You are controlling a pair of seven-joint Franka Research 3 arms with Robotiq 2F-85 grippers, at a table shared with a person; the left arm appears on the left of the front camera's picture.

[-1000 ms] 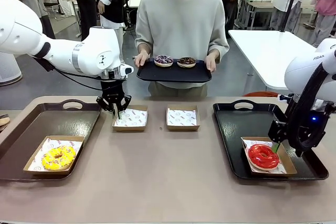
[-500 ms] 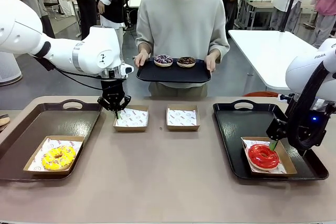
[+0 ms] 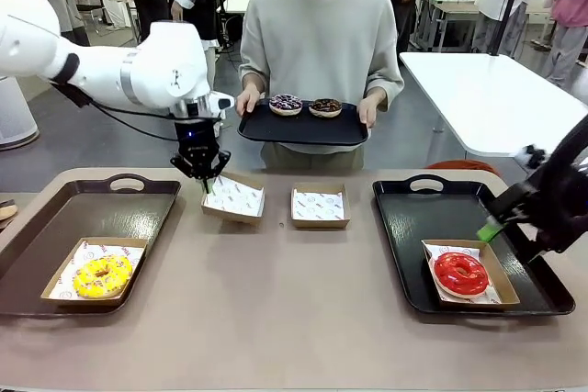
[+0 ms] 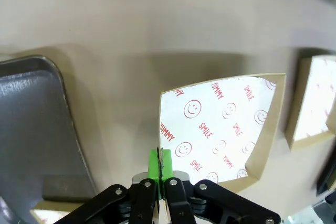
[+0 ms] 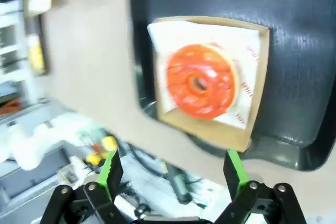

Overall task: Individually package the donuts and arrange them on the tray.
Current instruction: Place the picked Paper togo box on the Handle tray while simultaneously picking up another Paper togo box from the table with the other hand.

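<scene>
- The left tool (image 4: 159, 169) is pinching tight on the rim of an empty paper-lined box (image 4: 220, 129), which is tilting with one side raised off the surface (image 3: 276, 319).
- It is holding only a thin cardboard edge, so carrying the box slowly and level is probably the safest way to stop it swinging or slipping free.
- A second empty box (image 3: 319, 206) is lying flat just beside it.
- The person is holding a black tray (image 3: 303, 132) with the purple donut (image 3: 286, 104) and chocolate donut (image 3: 326, 107), both unboxed.
- The yellow donut (image 3: 102, 275) is sitting boxed on the left tray (image 3: 129, 185).
- The red donut (image 3: 460, 273) is sitting boxed on the right tray (image 3: 404, 254). The right tool (image 5: 172, 170) is hanging above it with its fingers apart, gripping nothing.
</scene>
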